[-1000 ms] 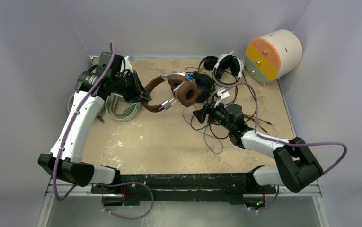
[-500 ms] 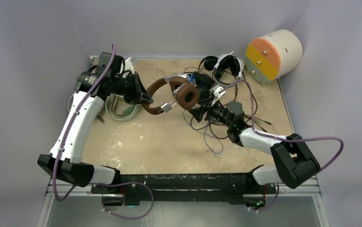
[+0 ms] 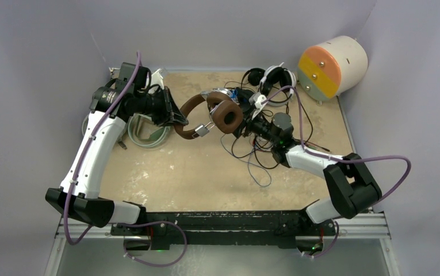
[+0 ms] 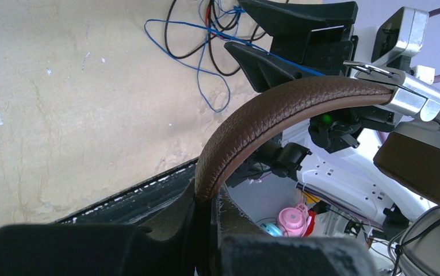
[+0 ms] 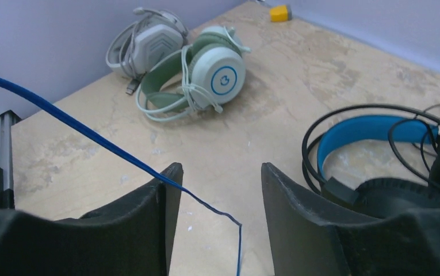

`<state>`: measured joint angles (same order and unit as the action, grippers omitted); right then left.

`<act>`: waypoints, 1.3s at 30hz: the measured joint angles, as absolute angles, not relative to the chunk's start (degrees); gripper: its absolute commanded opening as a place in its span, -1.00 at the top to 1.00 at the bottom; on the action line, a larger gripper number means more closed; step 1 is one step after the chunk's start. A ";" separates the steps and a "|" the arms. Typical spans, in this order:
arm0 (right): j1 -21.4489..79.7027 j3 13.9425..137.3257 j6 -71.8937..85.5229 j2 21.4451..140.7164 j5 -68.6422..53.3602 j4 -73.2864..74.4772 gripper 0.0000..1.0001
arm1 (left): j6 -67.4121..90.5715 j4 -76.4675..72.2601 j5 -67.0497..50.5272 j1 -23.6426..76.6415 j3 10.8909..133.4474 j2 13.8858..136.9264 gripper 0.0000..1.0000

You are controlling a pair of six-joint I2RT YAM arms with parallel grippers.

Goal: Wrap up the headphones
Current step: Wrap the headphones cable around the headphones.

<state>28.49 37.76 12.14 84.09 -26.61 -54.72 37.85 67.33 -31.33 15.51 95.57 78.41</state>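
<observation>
Left gripper (image 3: 176, 119) pinches the headband of the brown headphones (image 3: 224, 115), arm stretched forward; beside them, right gripper (image 5: 222, 175) is spread around a blue cable (image 5: 62, 118).

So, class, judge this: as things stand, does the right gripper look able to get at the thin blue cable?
Probably yes. The right gripper stands open, and the thin blue cable runs into the gap between its fingers, crossing one fingertip, with nothing visibly in the way.

overhead view looks down; both close wrist views face across the table (image 3: 206, 178).
</observation>
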 measured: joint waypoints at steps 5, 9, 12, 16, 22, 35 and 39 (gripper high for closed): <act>28.49 40.03 13.26 84.09 -28.40 -54.76 0.34 | 37.82 66.37 -33.39 15.49 95.13 78.41 1.00; 28.49 41.01 14.55 84.51 -30.04 -55.00 0.61 | 37.82 65.28 -35.29 15.51 93.76 78.41 1.00; 28.49 41.58 15.64 85.73 -31.22 -55.59 0.95 | 37.78 64.69 -36.42 15.51 92.90 78.43 1.00; 28.49 42.48 17.37 87.55 -32.03 -55.77 1.00 | 37.32 64.03 -37.54 15.51 92.47 78.50 1.00; 28.58 46.35 19.97 91.53 -33.28 -55.05 1.00 | 36.99 62.65 -39.31 15.51 91.00 78.50 1.00; 33.26 45.19 26.65 97.25 -38.79 -60.80 0.95 | 42.44 53.98 -43.77 15.51 85.65 78.41 1.00; 35.31 43.11 27.75 97.25 -38.85 -63.75 0.80 | 44.42 52.77 -43.31 15.51 85.56 78.39 1.00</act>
